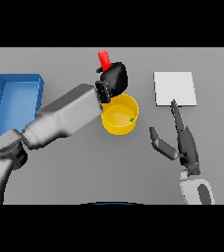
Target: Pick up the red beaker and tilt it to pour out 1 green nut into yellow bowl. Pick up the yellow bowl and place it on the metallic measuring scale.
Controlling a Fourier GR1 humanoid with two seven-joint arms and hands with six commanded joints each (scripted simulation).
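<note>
My left hand is shut on the red beaker, which sticks out above the hand, behind the yellow bowl. A small green nut lies inside the bowl near its right wall. The metallic measuring scale is a flat pale square at the right back. My right hand rests open on the table to the right of the bowl, fingers straight, one fingertip reaching the scale's front edge.
A blue tray stands at the far left of the grey table. My left forearm crosses from the lower left toward the bowl.
</note>
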